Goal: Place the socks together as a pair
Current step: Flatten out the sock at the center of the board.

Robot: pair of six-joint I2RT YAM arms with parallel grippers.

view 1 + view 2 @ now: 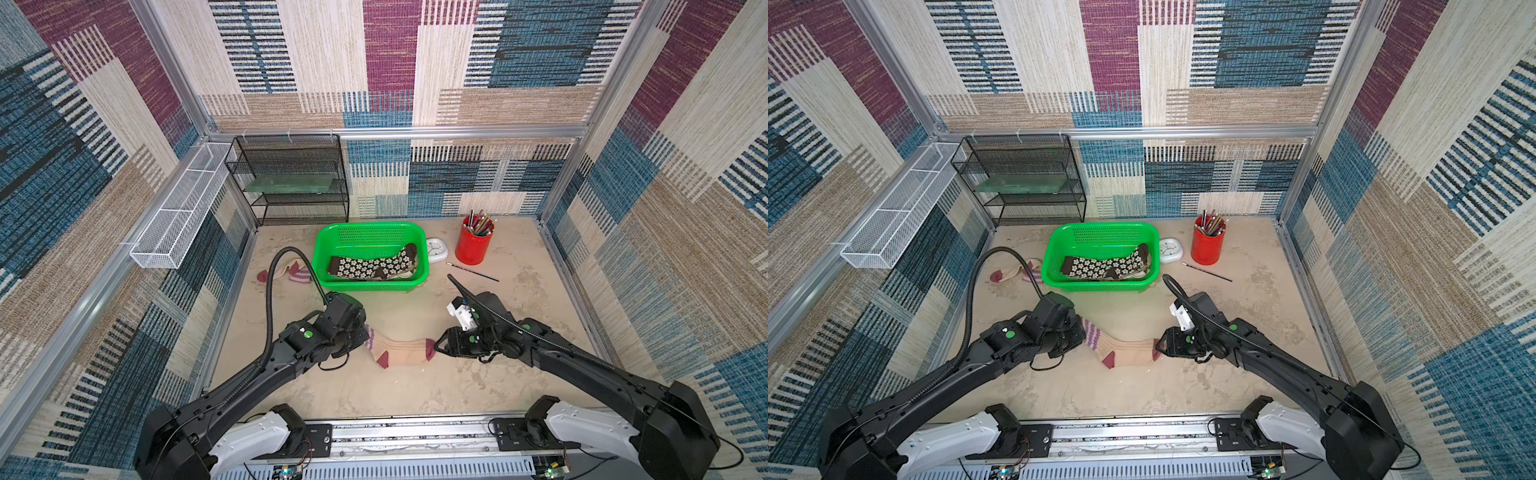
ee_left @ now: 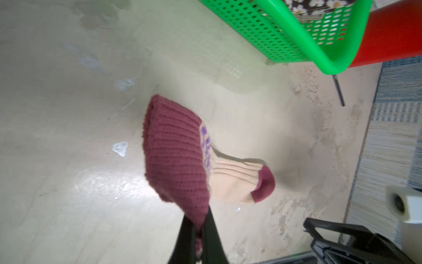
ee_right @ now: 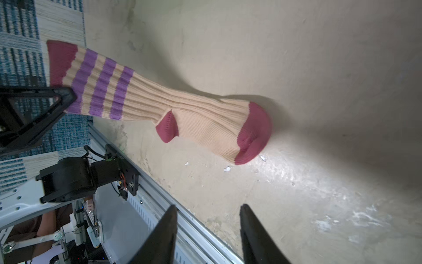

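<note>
Striped sock [image 3: 182,107] is stretching across the beige table [image 3: 319,68]: cream ribbed knit, three purple bands by a maroon cuff, maroon heel, maroon toe. Cuff end is meeting the black triangular finger of the left gripper [image 3: 66,97]. Toe end is pointing toward the right gripper [image 3: 209,206], whose two dark fingers are standing apart in the foreground, nothing between them, clear of the toe. Sock is throwing a dark shadow on the table. Small white flecks are lying near the toe. Aluminium rail [image 3: 159,201] is running along the table edge, a black arm base [image 3: 68,180] sitting by it, patterned wall [image 3: 22,45] showing beyond the cuff.
</note>
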